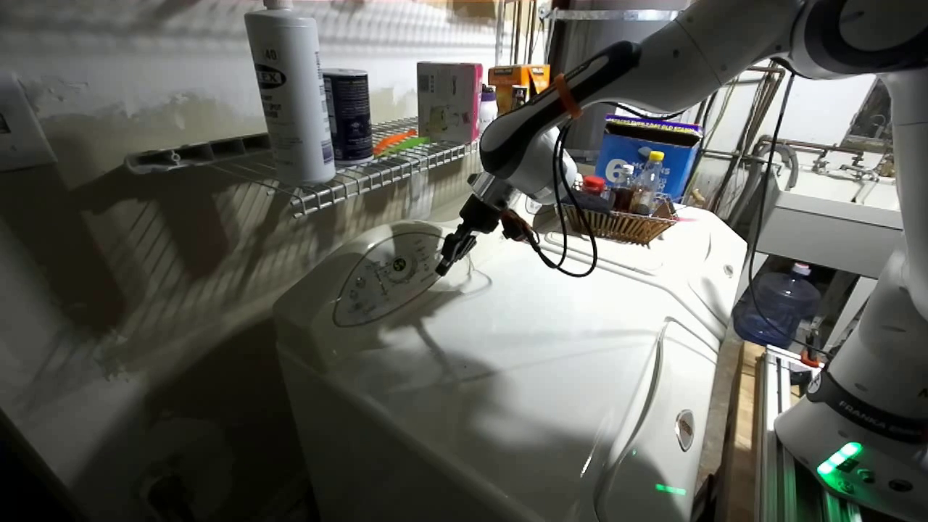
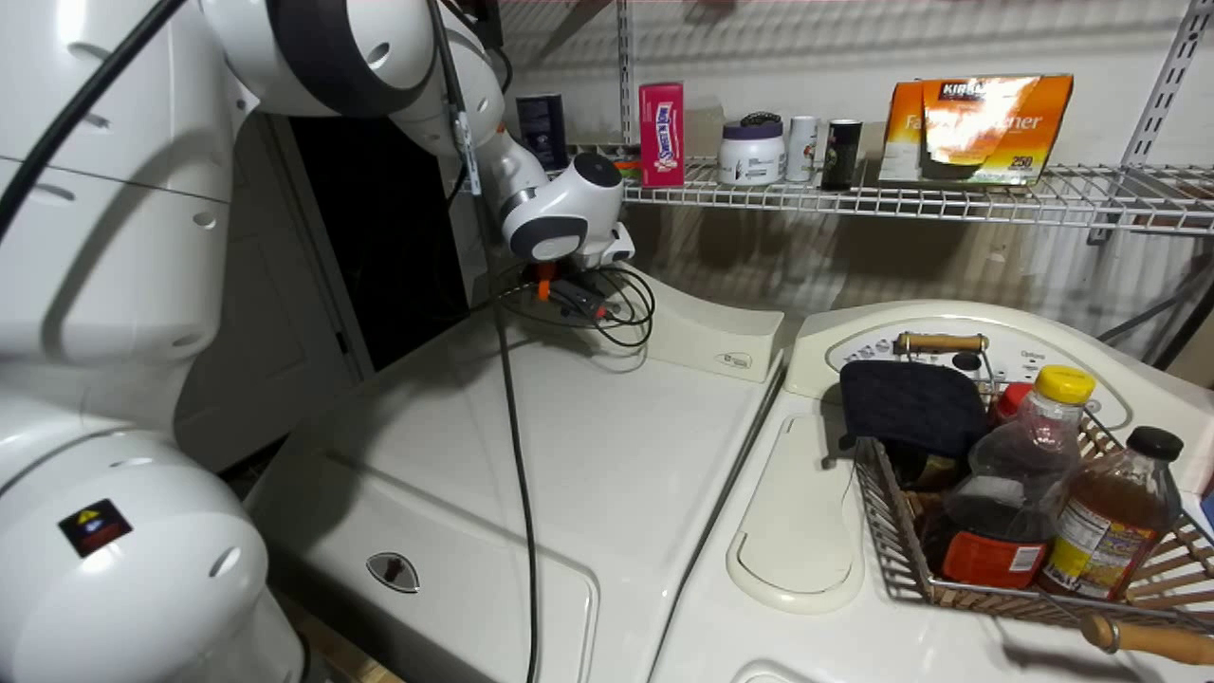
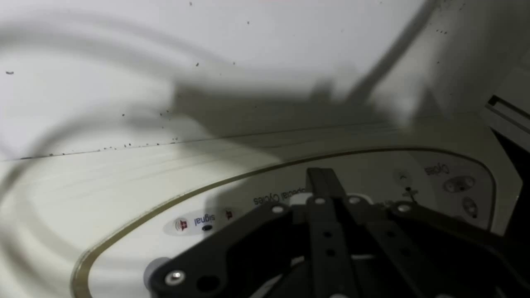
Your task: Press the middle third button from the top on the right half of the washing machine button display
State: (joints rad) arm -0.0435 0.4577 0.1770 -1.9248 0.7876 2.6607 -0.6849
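Gripper [image 3: 324, 182] up close, jaws together, holding nothing; button display [image 3: 244, 203] just beyond tips, long axis crosswise, contact unclear!

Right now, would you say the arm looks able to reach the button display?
Probably yes: its closed fingers are close to the button display, and I see nothing standing between them.

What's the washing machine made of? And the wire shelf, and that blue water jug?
The washing machine looks like glossy, painted metal: its smooth white top reflects light. The wire shelf seems metal too, with thin, glinting rods, maybe coated. The blue water jug is probably shiny plastic because it's see-through, but maybe glass.
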